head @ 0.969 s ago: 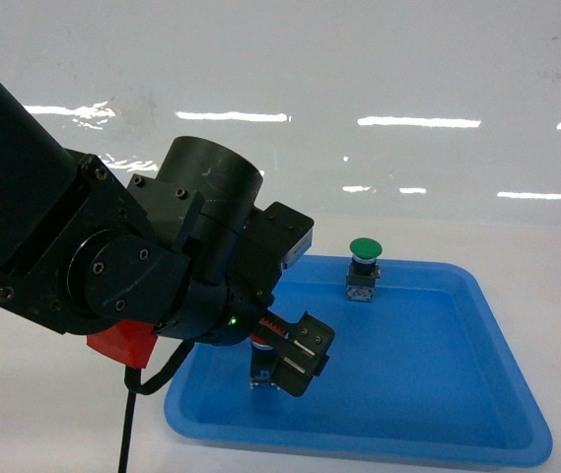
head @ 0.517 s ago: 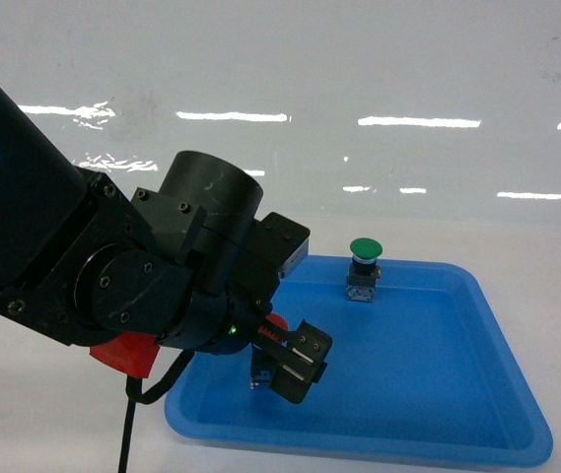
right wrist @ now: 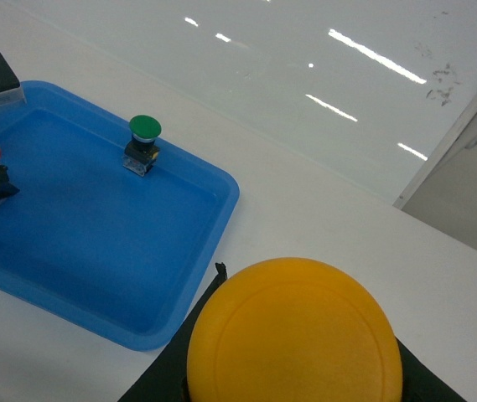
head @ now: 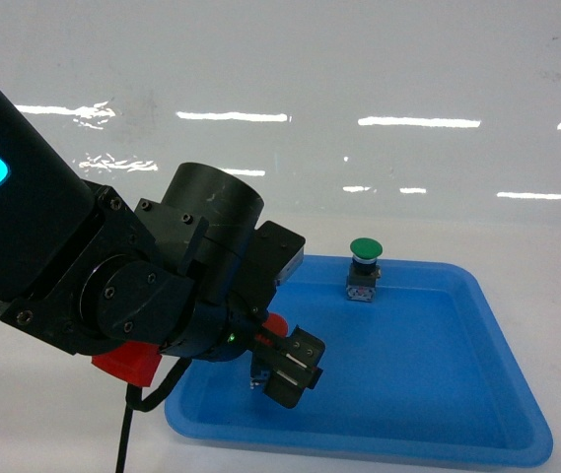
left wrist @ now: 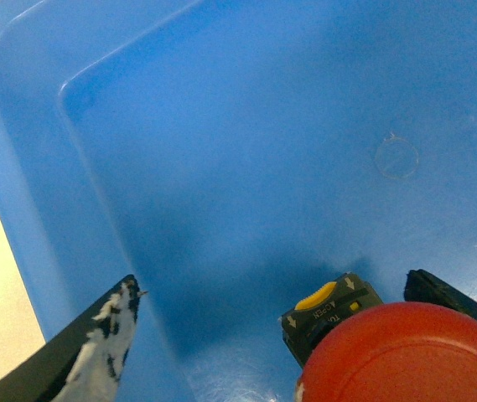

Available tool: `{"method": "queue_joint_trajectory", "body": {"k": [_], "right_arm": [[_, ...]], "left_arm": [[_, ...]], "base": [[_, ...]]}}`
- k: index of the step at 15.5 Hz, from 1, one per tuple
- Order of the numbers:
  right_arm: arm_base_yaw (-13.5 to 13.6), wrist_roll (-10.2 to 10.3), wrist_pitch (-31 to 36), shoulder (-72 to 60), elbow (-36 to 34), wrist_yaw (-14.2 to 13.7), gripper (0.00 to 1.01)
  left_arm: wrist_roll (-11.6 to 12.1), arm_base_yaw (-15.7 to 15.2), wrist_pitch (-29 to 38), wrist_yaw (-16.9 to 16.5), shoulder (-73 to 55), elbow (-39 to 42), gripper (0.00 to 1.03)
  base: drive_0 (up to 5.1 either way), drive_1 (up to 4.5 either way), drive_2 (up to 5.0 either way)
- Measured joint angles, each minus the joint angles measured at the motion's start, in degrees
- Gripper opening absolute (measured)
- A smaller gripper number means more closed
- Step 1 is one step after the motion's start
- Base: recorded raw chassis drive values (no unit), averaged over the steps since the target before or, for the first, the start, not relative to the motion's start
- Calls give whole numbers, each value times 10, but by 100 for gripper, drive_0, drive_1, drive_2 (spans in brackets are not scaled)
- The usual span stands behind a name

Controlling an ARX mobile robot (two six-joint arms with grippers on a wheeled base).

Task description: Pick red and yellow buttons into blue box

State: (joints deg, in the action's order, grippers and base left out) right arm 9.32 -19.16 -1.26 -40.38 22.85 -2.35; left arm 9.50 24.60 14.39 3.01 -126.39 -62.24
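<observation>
My left arm blocks most of the red-capped push button (left wrist: pixel 404 352) from the head camera. The left tool (head: pixel 285 363) is spread wide around it, inside the shallow blue plastic tray (head: pixel 438 394). The right tool is cut off, gripping the yellow-capped push button (right wrist: pixel 295 332) above the white counter (right wrist: pixel 322 218).

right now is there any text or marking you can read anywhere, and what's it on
Black collar of the red button, left wrist view: small upside-down pale lettering between two arrow marks, too blurred to read with confidence.
Green button: a label may sit on its body, too small to read.
Blue tray: no text; only a faint round moulding mark.
Yellow button: plain cap, no text.
</observation>
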Motion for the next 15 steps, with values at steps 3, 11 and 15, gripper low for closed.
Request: {"method": "queue_joint_trajectory", "body": {"k": [3,11,15], "right_arm": [[0,0,0,0,0,0,28],[0,0,0,0,0,0,28],[0,0,0,0,0,0,28]], "left_arm": [[0,0,0,0,0,0,59],[3,0,7,3,0,0,30],[62,-25,56,6,47,40,30]], "base": [[0,0,0],[0,0,0],[0,0,0]]}}
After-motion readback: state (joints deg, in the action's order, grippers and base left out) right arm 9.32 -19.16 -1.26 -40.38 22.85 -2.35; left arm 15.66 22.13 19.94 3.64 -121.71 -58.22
